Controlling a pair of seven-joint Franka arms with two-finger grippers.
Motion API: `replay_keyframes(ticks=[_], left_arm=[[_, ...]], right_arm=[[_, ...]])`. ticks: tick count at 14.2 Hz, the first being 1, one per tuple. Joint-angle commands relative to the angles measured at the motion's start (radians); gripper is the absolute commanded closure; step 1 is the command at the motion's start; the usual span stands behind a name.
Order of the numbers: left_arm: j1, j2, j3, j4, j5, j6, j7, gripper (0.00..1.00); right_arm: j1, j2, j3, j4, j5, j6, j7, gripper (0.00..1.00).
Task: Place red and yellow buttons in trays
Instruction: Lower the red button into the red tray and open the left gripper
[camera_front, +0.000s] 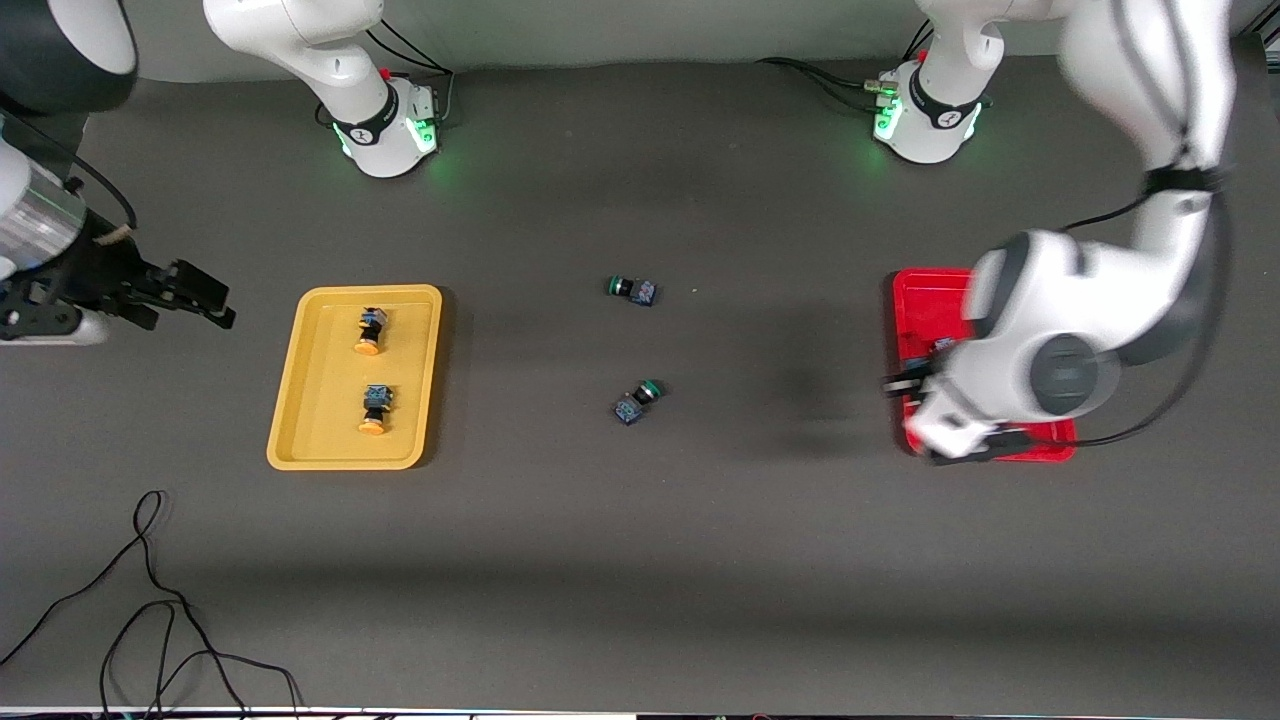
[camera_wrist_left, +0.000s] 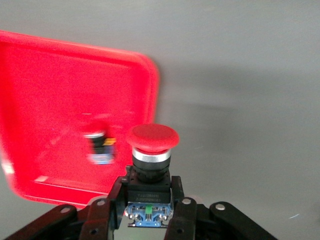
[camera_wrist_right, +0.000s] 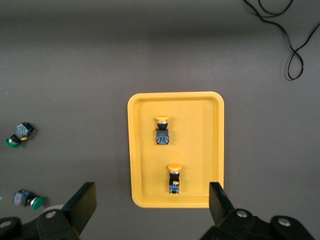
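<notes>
My left gripper (camera_wrist_left: 148, 192) is shut on a red-capped button (camera_wrist_left: 152, 137), cap pointing away from the wrist. It holds the button over the corner of the red tray (camera_wrist_left: 50, 90). A second red button (camera_wrist_left: 100, 147) lies blurred inside that tray. In the front view the left gripper (camera_front: 905, 385) hangs over the red tray (camera_front: 925, 300). The yellow tray (camera_front: 310, 400) holds two yellow buttons (camera_front: 370, 331) (camera_front: 376, 409). My right gripper (camera_front: 210, 300) is open and empty, up in the air beside the yellow tray (camera_wrist_right: 140, 150), toward the right arm's end of the table.
Two green-capped buttons (camera_front: 632, 290) (camera_front: 637, 400) lie on the bare table between the two trays. They also show in the right wrist view (camera_wrist_right: 19, 134) (camera_wrist_right: 29, 199). A black cable (camera_front: 150, 600) loops on the table near the front camera at the right arm's end.
</notes>
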Motion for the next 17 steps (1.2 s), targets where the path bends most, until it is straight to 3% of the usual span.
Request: replay_keyframes(ticks=[1, 5, 6, 7, 8, 13, 17], left_arm=[[0.131, -0.069, -0.007, -0.182, 0.027, 0.121, 0.222, 0.99], [0.261, -0.038, -0.006, -0.417, 0.124, 0.49, 0.348, 0.98], [0.283, -0.015, -0.006, -0.446, 0.147, 0.555, 0.352, 0.94], [0.297, -0.004, -0.006, -0.451, 0.164, 0.574, 0.356, 0.73], [0.298, -0.003, -0.006, -0.448, 0.17, 0.572, 0.368, 0.02], [0.294, -0.075, -0.012, -0.355, 0.167, 0.34, 0.378, 0.0], [0.286, -0.216, -0.036, -0.278, 0.141, 0.151, 0.378, 0.0]], right_arm=[[-0.045, -0.009, 0.007, -0.003, 0.035, -0.033, -0.109, 0.0], [-0.073, -0.011, 0.01, 0.007, 0.054, -0.062, -0.14, 0.0], [-0.073, -0.009, 0.01, 0.004, 0.05, -0.064, -0.134, 0.0], [-0.073, -0.009, 0.009, 0.003, 0.05, -0.064, -0.129, 0.0], [-0.073, -0.009, 0.007, 0.009, 0.05, -0.064, -0.127, 0.0], [-0.073, 0.0, 0.007, 0.023, 0.043, -0.081, -0.081, 0.0], [-0.07, -0.008, 0.009, 0.014, 0.026, -0.079, -0.083, 0.0]])
